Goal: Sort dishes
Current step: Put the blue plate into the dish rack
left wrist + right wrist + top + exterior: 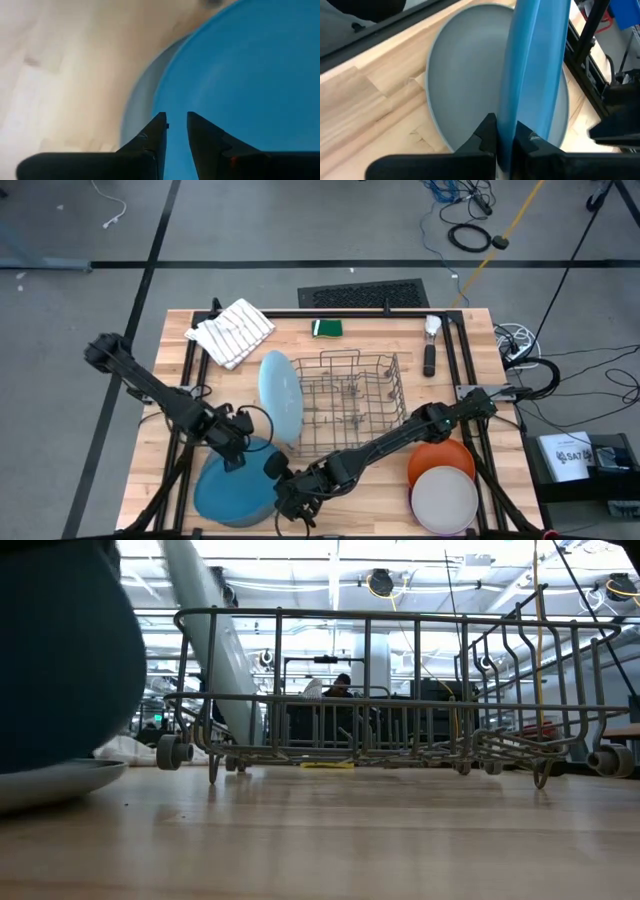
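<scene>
Darker blue plate (232,488) over grey plate (465,75); light blue plate (279,394); orange plate (440,456); off-white plate (445,500); white striped cloth (230,330); pale wood bench (380,495); green sponge (327,328).

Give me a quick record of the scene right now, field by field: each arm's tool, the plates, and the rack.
left tool: fingers empty, over the darker blue plate's face at the table's front left
right tool: shut on the same darker blue plate's rim, tilting it up on edge
grey plate: flat on the table under the blue one
light blue plate: standing on edge at the dish rack's left end
orange plate and off-white plate: stacked front right
striped cloth: back left
</scene>
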You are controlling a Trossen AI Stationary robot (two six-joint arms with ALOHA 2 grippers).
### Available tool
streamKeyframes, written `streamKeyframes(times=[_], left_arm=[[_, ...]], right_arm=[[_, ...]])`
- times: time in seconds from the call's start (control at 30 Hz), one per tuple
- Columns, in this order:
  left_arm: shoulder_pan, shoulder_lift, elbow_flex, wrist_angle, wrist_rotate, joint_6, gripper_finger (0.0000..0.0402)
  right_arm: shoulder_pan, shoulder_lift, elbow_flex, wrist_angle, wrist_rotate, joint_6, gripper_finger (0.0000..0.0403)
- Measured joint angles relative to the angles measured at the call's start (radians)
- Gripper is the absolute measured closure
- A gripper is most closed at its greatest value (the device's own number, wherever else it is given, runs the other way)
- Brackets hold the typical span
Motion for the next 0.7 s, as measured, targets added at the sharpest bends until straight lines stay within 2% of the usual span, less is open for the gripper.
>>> streamKeyframes(times=[0.33, 0.47, 0.6, 0.7], left_arm=[[-0.017, -0.129, 0.14, 0.001, 0.139, 0.097, 0.0324], [-0.035, -0.17, 0.196, 0.038, 0.198, 0.192, 0.0324], [-0.05, -0.204, 0.276, 0.134, 0.177, 0.339, 0.0324], [-0.061, -0.224, 0.336, 0.234, 0.116, 0.493, 0.0324]], right_arm=[[0.008, -0.028, 0.0, -0.031, 0.006, -0.021, 0.0398], [0.009, -0.042, 0.0, -0.026, 0.005, -0.045, 0.0398], [0.012, -0.078, 0.0, 0.004, 0.039, -0.082, 0.0398], [0.013, -0.117, 0.0, 0.027, 0.076, -0.118, 0.0398]])
